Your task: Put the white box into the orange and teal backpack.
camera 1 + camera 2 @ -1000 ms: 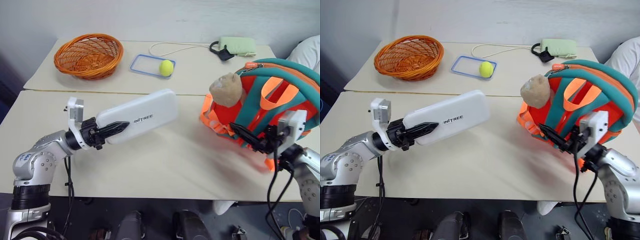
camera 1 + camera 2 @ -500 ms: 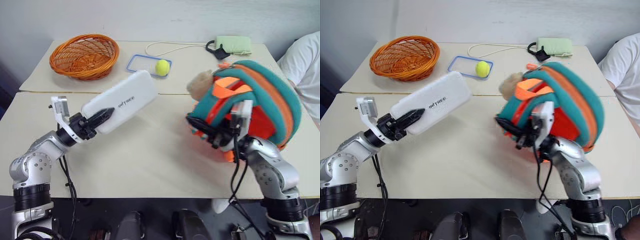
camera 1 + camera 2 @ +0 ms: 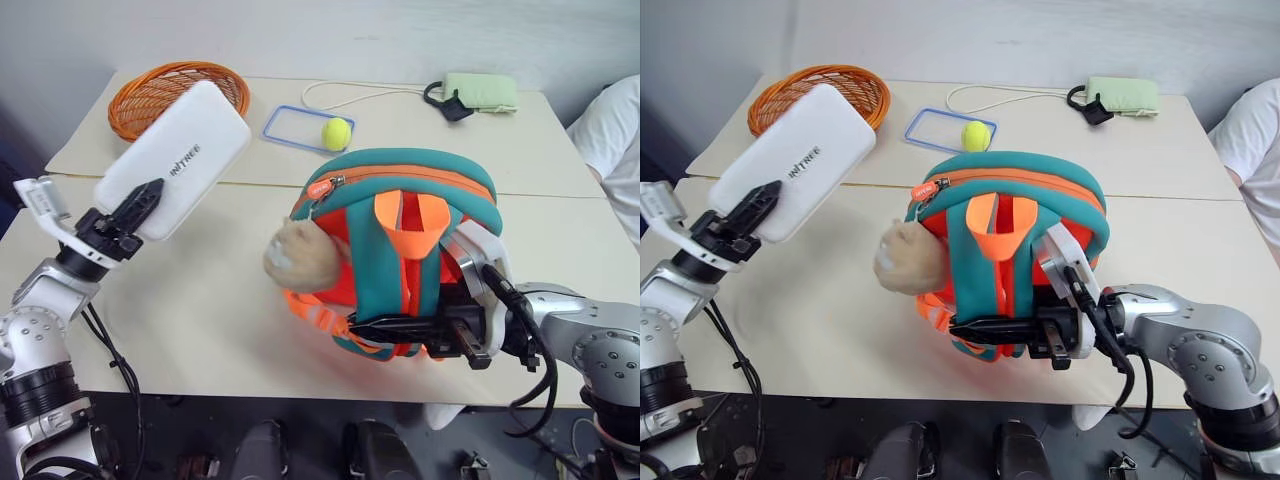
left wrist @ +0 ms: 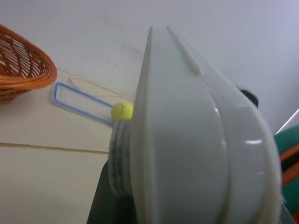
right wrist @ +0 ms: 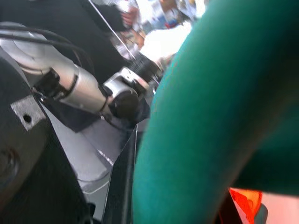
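White box (image 3: 172, 158) – held aloft over table's left edge, left hand (image 3: 128, 212) clamped on its lower end, lid tilted up. Looks rigid, smooth plastic, prob. light; end grip leaves a long overhang, could pivot or slip. Orange and teal backpack (image 3: 1008, 255) – soft, floppy, held up over near middle of table, just right of centre, right hand (image 3: 985, 328) closed on a teal strap at its base. Zip looks shut – no mouth visible. Open table (image 3: 200, 320) between the two; basket (image 3: 150, 92) and tray (image 3: 292, 130) at far edge.

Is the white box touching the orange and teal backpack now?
Apart. In the left eye view, the white box is held up in the left gripper, with bare table showing between it and the orange and teal backpack.
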